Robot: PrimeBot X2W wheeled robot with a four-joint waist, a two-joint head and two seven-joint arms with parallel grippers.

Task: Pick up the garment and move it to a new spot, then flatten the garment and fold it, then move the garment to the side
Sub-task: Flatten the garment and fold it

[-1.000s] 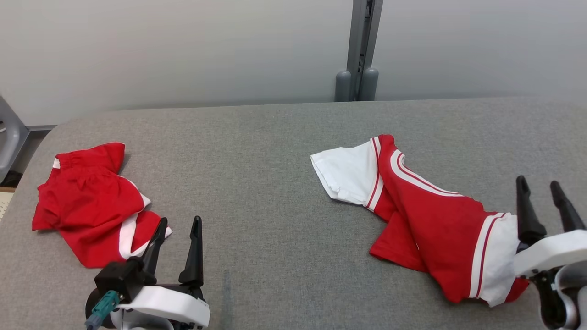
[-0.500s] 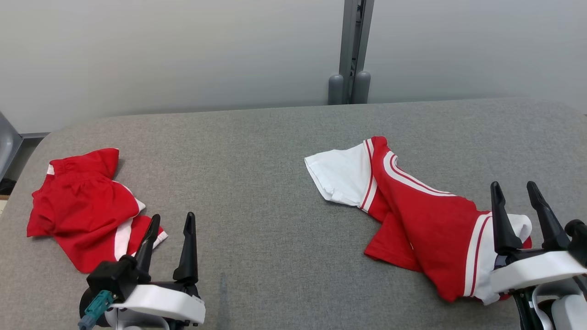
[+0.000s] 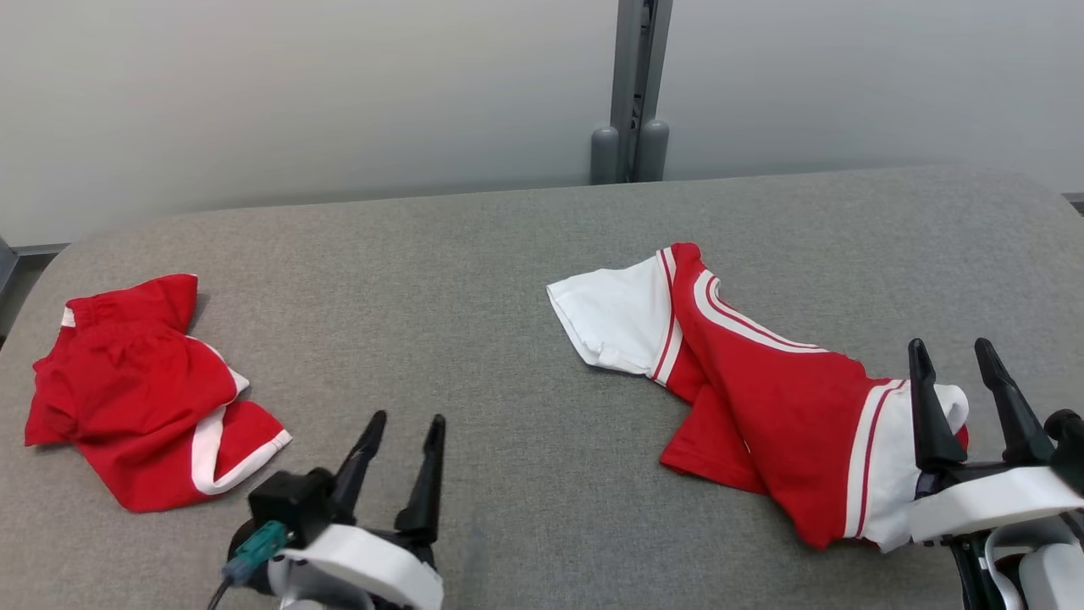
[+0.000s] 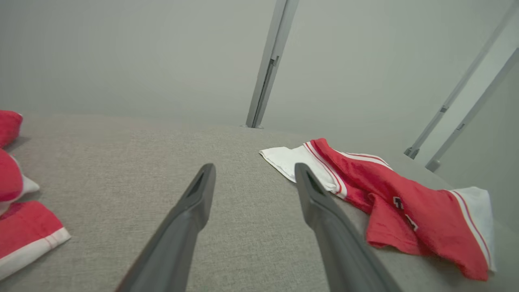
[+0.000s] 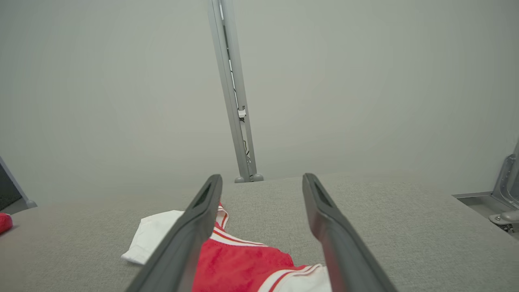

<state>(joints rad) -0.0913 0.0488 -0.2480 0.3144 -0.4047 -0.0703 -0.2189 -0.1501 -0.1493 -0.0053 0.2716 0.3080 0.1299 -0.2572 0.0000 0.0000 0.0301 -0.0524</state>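
A crumpled red garment [image 3: 762, 398] with white sleeves and white-red stripes lies on the right half of the grey fabric table [image 3: 474, 280]. It also shows in the left wrist view [image 4: 397, 190] and the right wrist view [image 5: 239, 263]. My right gripper [image 3: 948, 346] stands open at the garment's near white sleeve, its left finger in front of the cloth and nothing between its fingers [image 5: 261, 177]. Low in the middle, left of the garment, my left gripper [image 3: 408, 418] is open over bare table and points toward the back wall [image 4: 254, 168].
Red shorts [image 3: 127, 398] with white trim lie bunched at the table's left end [image 4: 24, 231]. A grey metal post [image 3: 631, 85] rises against the wall behind the table's far edge. A metal fitting [image 5: 502, 198] sits off the table's right end.
The head camera has shifted. My left gripper has moved right, away from the red shorts. My right gripper has hardly moved, still at the garment's near white sleeve. Both stay open.
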